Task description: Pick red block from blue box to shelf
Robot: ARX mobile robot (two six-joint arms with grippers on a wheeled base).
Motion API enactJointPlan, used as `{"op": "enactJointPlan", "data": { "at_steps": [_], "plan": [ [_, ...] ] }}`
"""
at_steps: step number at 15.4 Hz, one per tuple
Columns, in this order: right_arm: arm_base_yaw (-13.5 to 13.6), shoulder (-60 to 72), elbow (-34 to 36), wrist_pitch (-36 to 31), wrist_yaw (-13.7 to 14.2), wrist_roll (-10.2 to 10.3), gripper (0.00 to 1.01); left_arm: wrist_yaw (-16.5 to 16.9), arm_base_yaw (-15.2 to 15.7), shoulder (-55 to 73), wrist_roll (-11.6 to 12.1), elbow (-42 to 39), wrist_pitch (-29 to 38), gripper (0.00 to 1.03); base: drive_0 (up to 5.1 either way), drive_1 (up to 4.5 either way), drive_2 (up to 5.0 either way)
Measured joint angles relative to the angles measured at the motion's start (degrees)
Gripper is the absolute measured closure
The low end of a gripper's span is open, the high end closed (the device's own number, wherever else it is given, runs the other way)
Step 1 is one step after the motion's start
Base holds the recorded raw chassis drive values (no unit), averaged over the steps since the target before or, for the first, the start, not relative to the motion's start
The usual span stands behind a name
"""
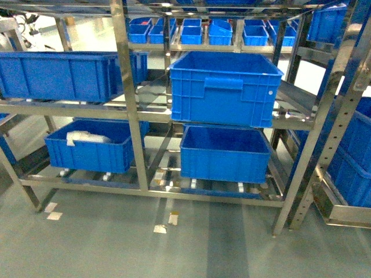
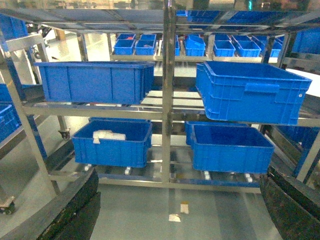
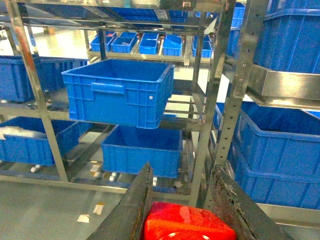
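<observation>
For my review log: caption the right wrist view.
Right pincer shut on red block, facing the steel shelf of blue crates.

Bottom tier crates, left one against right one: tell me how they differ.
The left bottom crate holds white material at its front rim; the right bottom crate shows only a bare blue inside. In the head view the left bottom crate sits partly behind a steel upright, while the right bottom crate sits directly under the tilted upper crate. Both are dark blue, open-topped, and rest on the shelf lowest tier.

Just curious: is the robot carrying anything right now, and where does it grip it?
Yes: a small glossy red plastic block, pinched by its sides between the right gripper's fingers.
</observation>
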State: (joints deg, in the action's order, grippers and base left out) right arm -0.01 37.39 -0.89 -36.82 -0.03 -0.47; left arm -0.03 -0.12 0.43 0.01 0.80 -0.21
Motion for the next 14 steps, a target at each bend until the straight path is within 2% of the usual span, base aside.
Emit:
{"op": "enactJointPlan", "data": {
  "at_steps": [2,14],
  "plan": [
    [0.0,0.0,0.0,0.0,0.0,0.0,0.73,0.0,0.0,0.0,0.0,0.0,0.0,0.05,0.0,0.00,0.0],
    [0.0,-0.1,0.0,-0.1,0.0,0.0,0.73,0.0,0.0,0.0,0.0,0.0,0.0,0.05,-0.1,4.27,-4.4]
  ]
}}
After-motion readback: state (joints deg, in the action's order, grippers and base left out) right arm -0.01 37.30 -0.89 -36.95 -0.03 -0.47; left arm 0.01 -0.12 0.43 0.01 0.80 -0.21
